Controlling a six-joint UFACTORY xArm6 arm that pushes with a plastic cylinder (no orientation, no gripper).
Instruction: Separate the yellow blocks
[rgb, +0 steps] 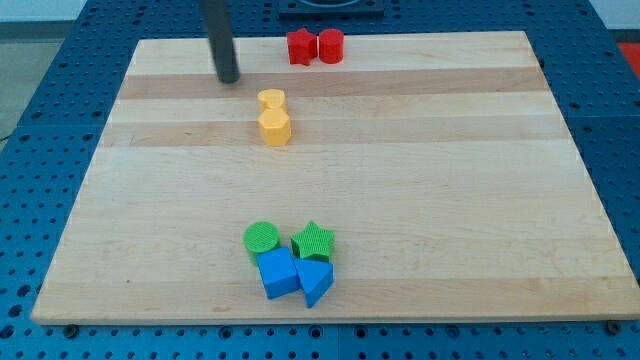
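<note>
Two yellow blocks touch each other in the upper middle of the board: a small heart-like yellow block (271, 99) above a yellow hexagon (274, 127). My tip (230, 78) rests on the board up and to the left of them, a short gap from the upper yellow block, touching neither.
The wooden board (450, 200) lies on a blue perforated table. Two red blocks, a star-like one (300, 46) and a cylinder (331, 45), touch at the top edge. Near the bottom a green cylinder (262, 238), green star (313, 241), blue cube (278, 272) and blue triangle (315, 281) cluster together.
</note>
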